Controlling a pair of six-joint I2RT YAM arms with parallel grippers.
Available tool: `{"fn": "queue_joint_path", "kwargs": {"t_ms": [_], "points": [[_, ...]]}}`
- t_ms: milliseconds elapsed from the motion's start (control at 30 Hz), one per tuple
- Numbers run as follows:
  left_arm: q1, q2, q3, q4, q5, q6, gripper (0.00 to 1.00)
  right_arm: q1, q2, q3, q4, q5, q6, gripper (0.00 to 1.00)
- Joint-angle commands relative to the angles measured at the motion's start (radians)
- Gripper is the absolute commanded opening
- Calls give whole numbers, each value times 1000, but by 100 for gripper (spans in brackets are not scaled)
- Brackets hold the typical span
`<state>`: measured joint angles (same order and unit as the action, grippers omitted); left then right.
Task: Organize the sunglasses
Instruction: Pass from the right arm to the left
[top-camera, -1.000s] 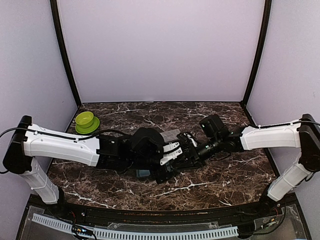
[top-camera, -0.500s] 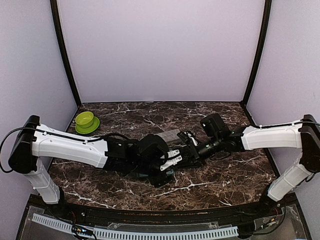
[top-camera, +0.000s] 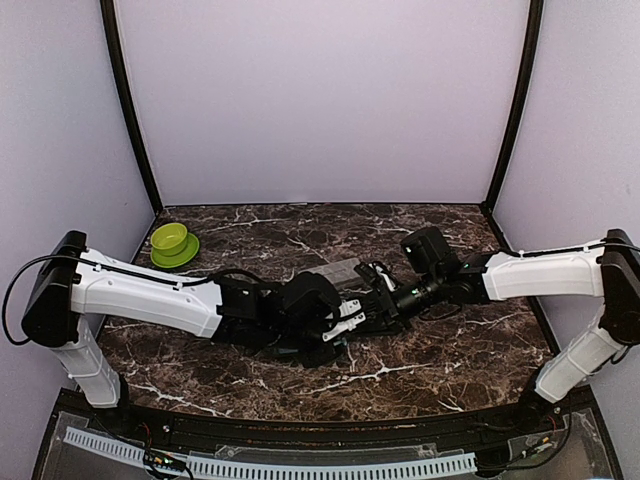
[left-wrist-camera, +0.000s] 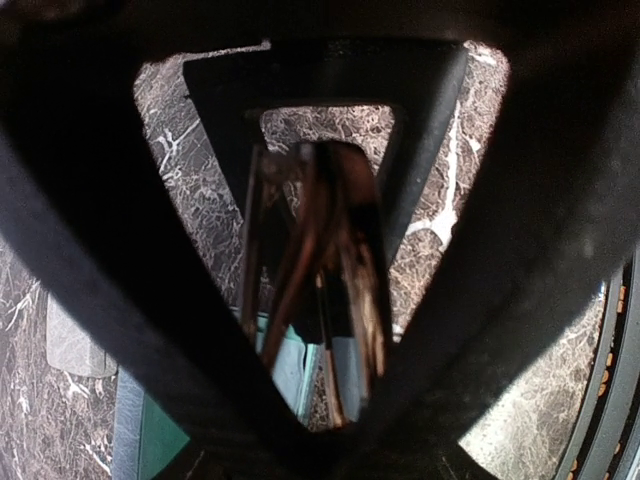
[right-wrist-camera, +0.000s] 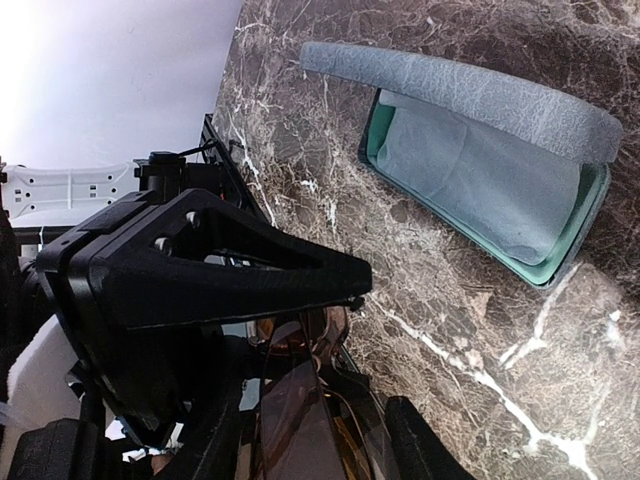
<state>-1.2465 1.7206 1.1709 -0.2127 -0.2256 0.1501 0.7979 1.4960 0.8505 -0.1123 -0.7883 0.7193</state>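
A brown-framed pair of sunglasses (right-wrist-camera: 305, 410) hangs folded over the table's middle. My right gripper (right-wrist-camera: 350, 350) is shut on one lens end. In the left wrist view the sunglasses (left-wrist-camera: 325, 280) stand edge-on between the fingers of my left gripper (left-wrist-camera: 320, 330). Its jaws stand close on both sides, and contact is too dark to judge. In the top view the left gripper (top-camera: 340, 322) and the right gripper (top-camera: 376, 300) meet tip to tip, hiding the glasses. Under the left gripper lies an open grey case (right-wrist-camera: 470, 110) holding a light blue cloth (right-wrist-camera: 470, 175). No second pair shows.
A green bowl (top-camera: 172, 243) sits at the back left of the marble table (top-camera: 450, 350). A flat grey object (top-camera: 335, 271) lies just beyond the grippers. A teal-lined case (left-wrist-camera: 150, 440) lies under the left gripper. Purple walls close in the back and sides.
My left arm has reached lower, bringing its fingers round the sunglasses while its jaws narrowed. The right arm has held still with the sunglasses.
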Motion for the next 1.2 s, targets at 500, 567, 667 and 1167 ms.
{"fn": "queue_joint_path", "kwargs": {"t_ms": [500, 567, 667, 1167], "points": [[-2, 0, 44, 22, -23, 15, 40, -3, -3, -14, 40, -17, 0, 10], [-2, 2, 45, 21, -22, 15, 37, -3, -2, -14, 41, -17, 1, 11], [-2, 6, 50, 20, -20, 14, 36, -3, -2, -14, 42, -16, 0, 11], [-2, 10, 55, -3, -20, 9, 24, -5, -4, -7, 10, 2, -21, 16]]}}
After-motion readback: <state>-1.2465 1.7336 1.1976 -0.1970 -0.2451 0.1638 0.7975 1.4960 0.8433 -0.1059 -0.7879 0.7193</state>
